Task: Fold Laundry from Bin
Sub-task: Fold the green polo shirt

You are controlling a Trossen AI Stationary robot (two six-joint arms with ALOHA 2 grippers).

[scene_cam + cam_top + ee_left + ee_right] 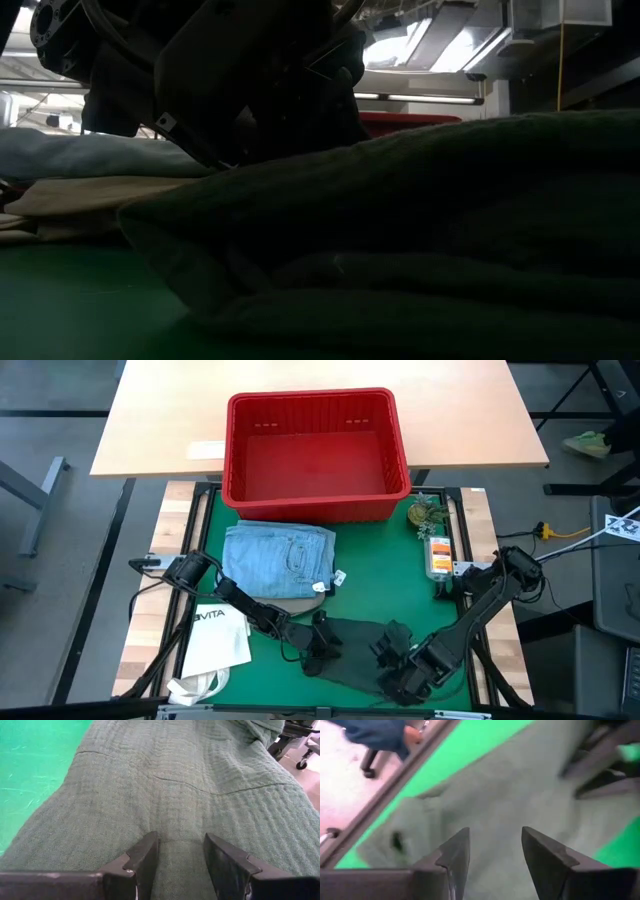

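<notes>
The dark green piece [360,645] lies bunched on the green mat near the front edge. It fills the left wrist view [165,785] and the low view [420,230]. My left gripper [322,648] is at its left part, open over it. My right gripper [392,652] hovers open over its right part [520,795] with nothing between the fingers. Folded light blue jeans [280,555] lie on a khaki garment [290,605] in front of the red bin [240,470], which stands at the back. My left gripper [180,840] has the dark green cloth [180,865] lying flat beneath its two fingers. The fingers slant down from the table's left. One layer or several, I cannot tell. The cloth rests slack on the mat around the fingers.
A white VITA tote bag [215,640] lies at the front left. An orange bottle [439,555] and a small green thing [425,513] sit along the right edge. A person's blue sleeve [375,732] shows beyond the table frame. Bare green mat [385,575] lies between the jeans and the bottle.
</notes>
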